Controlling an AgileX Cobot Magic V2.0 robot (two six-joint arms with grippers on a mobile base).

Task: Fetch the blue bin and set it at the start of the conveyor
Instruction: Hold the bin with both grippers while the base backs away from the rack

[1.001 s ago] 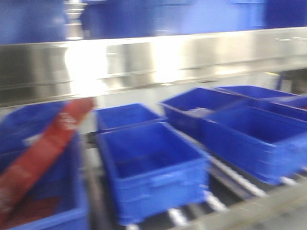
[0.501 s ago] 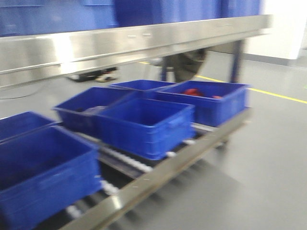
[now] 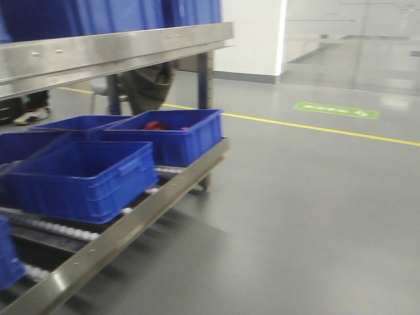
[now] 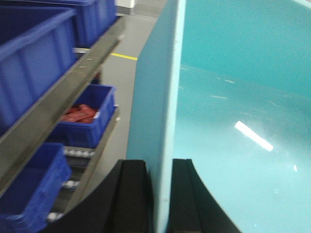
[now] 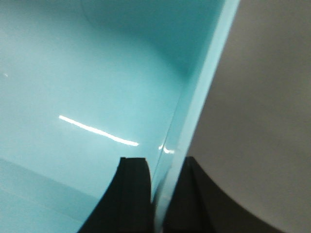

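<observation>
My left gripper (image 4: 160, 170) pinches one thin wall of the blue bin (image 4: 233, 111), pale glossy aqua, smooth and plain inside; my right gripper (image 5: 164, 170) clamps another wall's edge.

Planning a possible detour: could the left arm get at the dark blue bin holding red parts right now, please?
Probably not. The left gripper is shut on a wall of the blue bin, so it is occupied, and the dark blue bin sits aside beneath the steel shelf rail.
</observation>
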